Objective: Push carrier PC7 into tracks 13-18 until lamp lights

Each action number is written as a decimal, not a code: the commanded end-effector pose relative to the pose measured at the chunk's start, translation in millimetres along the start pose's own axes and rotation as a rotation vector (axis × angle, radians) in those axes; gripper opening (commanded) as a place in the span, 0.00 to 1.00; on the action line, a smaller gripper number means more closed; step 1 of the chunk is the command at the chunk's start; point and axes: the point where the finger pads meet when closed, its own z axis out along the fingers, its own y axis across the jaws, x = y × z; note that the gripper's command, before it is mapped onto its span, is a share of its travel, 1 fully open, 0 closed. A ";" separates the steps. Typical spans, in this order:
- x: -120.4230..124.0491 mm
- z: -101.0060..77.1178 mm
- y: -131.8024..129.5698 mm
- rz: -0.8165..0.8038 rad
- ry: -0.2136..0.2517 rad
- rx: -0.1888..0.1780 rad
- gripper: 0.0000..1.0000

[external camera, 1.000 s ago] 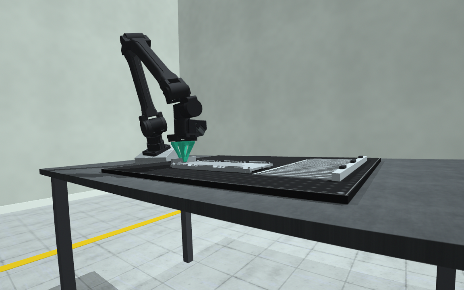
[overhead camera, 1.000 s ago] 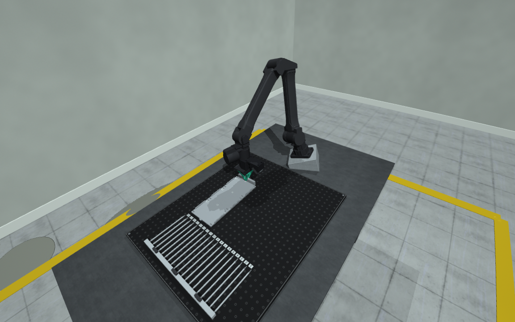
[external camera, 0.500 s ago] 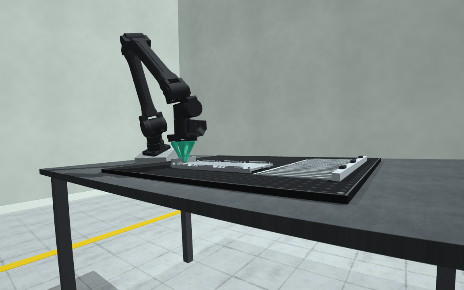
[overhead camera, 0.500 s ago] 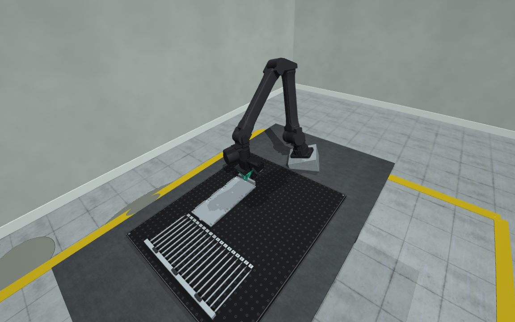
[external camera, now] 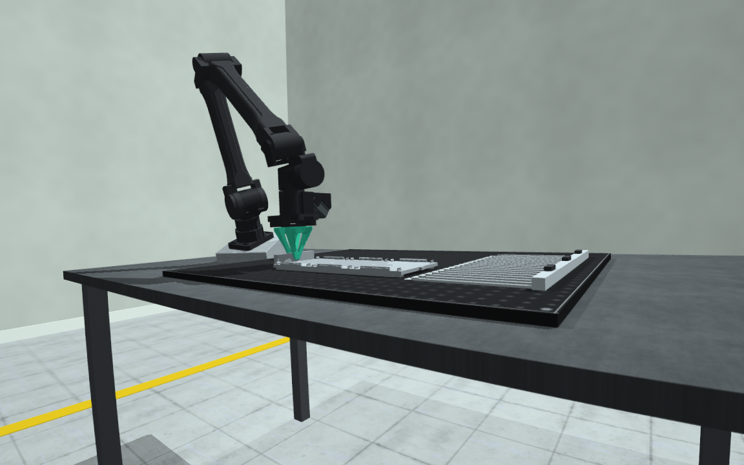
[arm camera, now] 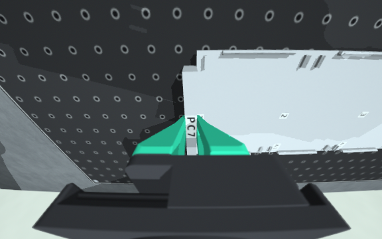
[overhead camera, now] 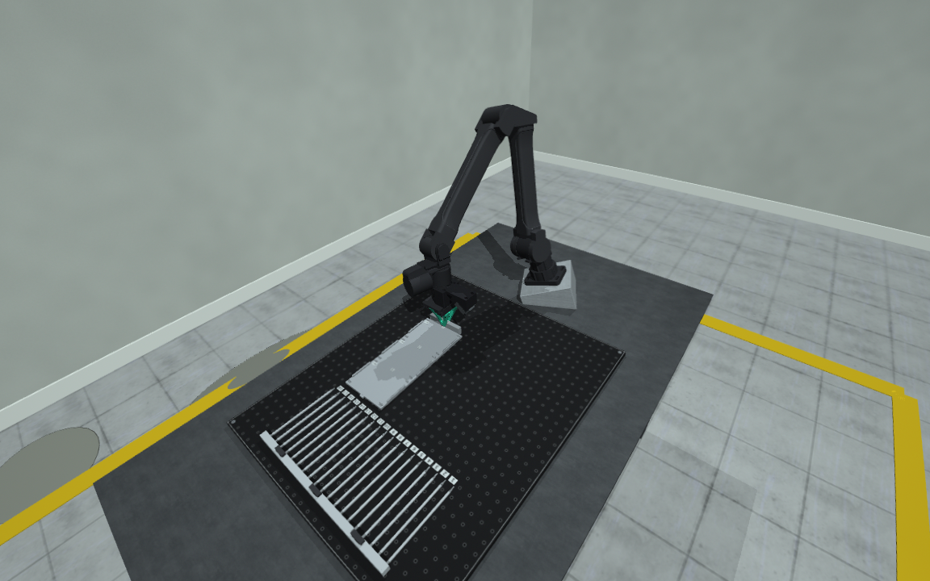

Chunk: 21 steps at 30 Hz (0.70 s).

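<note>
Carrier PC7 [overhead camera: 404,364] lies flat on the perforated board [overhead camera: 526,404], its far end just at the numbered tiles in front of the rails RAILS [overhead camera: 353,462], not yet into the tracks. The green pincer [arm camera: 191,137] is closed narrowly on the carrier's upright handle [arm camera: 191,133], label PC7 showing between the fingers. Board sits on the dark worktop [external camera: 652,323]; lamps on the stop bar [external camera: 559,271] appear dark.

The carrier [arm camera: 277,96] is cut off at the wrist view's right edge. Tile numbers [overhead camera: 395,436] are too small to read. The end effector [arm camera: 191,133] hides the handle's base.
</note>
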 end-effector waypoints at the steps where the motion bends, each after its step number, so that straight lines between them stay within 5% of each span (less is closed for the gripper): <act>1: 14.2 -9.3 -12.0 0.043 0.015 0.026 0.00; 21: 15.8 -9.2 -18.1 0.043 0.015 0.026 0.00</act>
